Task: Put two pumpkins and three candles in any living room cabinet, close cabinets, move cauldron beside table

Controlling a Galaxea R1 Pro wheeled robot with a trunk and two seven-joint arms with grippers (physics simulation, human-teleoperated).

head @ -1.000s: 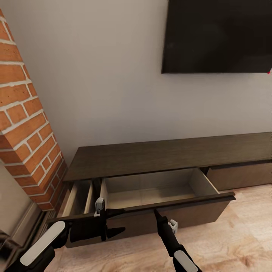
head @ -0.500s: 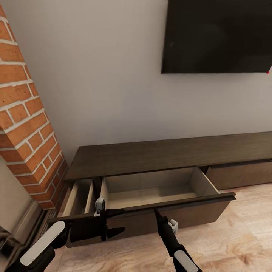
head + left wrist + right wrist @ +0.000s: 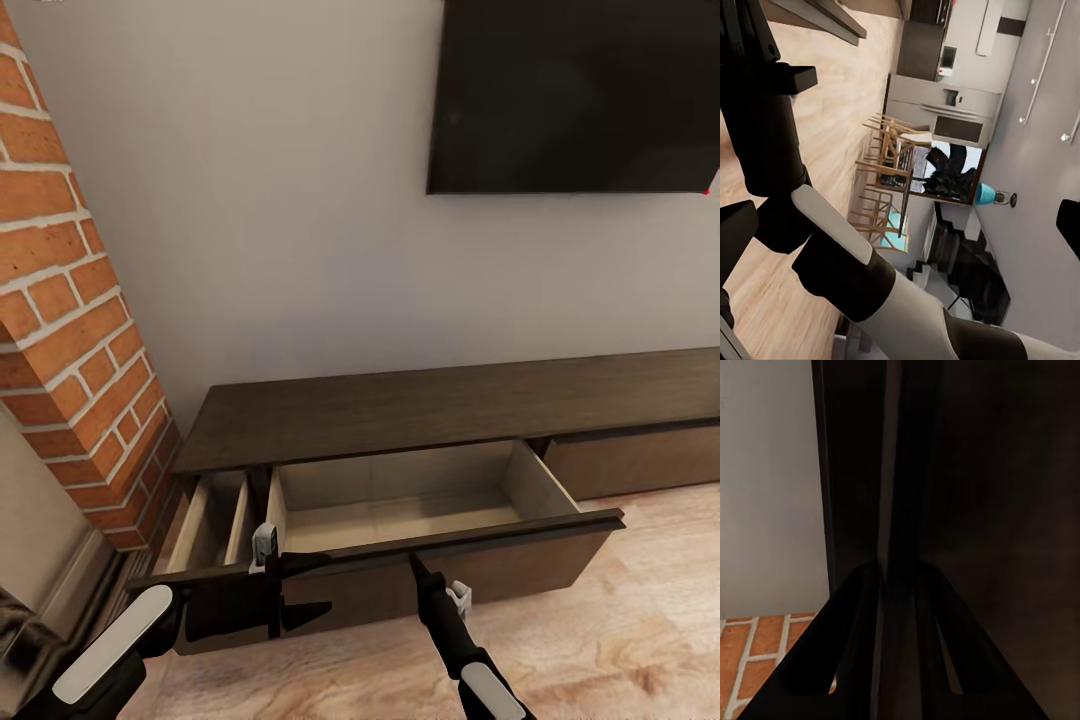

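1. My right gripper (image 3: 416, 566) has its two dark fingers (image 3: 866, 645) pinched on the top lip of the drawer front (image 3: 520, 560). In the right wrist view that edge runs straight up between them with no gap, so I read it as clamped on the front. I hold it there because these fronts have no handles, and the lip is the only thing to pull on.

2. My left gripper (image 3: 300, 590) hangs just in front of the left part of the same cabinet (image 3: 450, 405), its dark fingers spread and pointing across the face. It holds nothing (the left wrist view looks off across the floor toward a far dining area, with nothing between the fingers). I judge it is parked clear to leave the opening free.

3. Outward from the right fingers, the wide drawer (image 3: 400, 505) stands pulled well out, its pale inside bare. A narrower compartment (image 3: 205, 520) to its left is also open. Another front (image 3: 640, 465) farther right looks closed.

4. The cabinet sits against the wall under the dark screen (image 3: 575, 95), with a brick column (image 3: 60, 300) at its left end and wood floor (image 3: 620, 640) in front.

5. No pumpkin, candle or cauldron lies near either gripper here. I take this as the opening step, with loading yet to come.
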